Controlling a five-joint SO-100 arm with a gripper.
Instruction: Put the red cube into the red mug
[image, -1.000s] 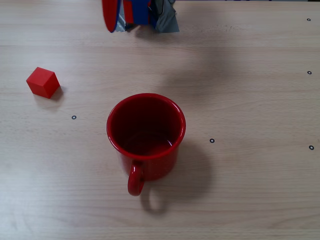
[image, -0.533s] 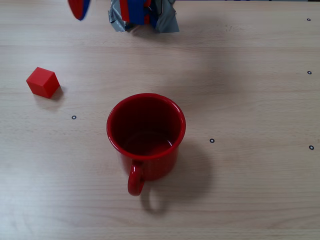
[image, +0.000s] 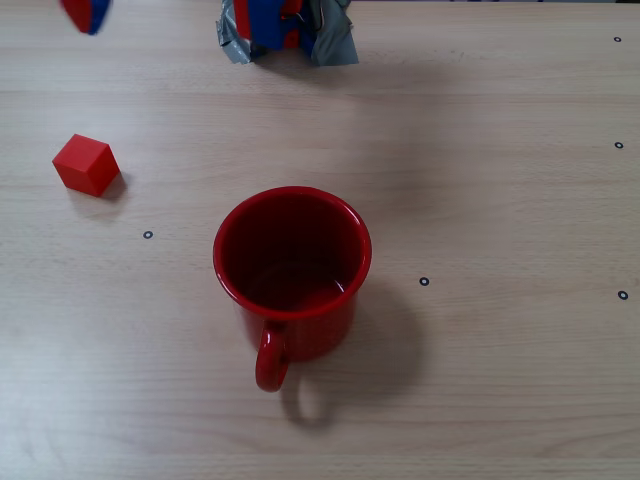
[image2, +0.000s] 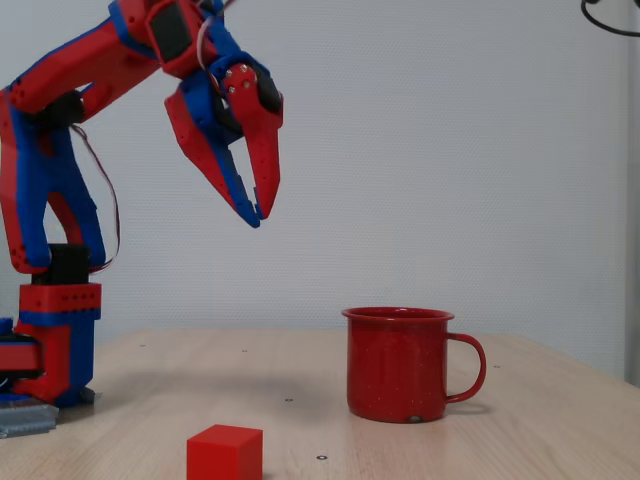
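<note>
The red cube (image: 86, 164) sits by itself on the pale wooden bench (image: 500, 200), off toward the left edge in the overhead fixed view and well apart from the red mug (image: 292, 270), which stands upright in the middle with its handle pointing toward the bottom of that picture. From the side, the pincer (image2: 254, 212) hangs high in the air, empty, its two red-and-blue fingers drawn together so the tips look to meet or nearly meet; nothing is pinched between them. The overhead view catches only a tip of it (image: 84, 14) at the top left corner, roughly in line with the cube but farther back. To my eye the job in hand is the reach for the cube, and nothing of the task is done yet. To do it well, the fingers want to spread wide before the arm drops, since the cube lies turned at an angle to the bench's edges in the overhead view; the wrist should turn so the fingers close on two flat opposite faces, not on corners, or the cube may twist and skid out. A descent straight down over it, stopping just short of the bench, would serve best.
</note>
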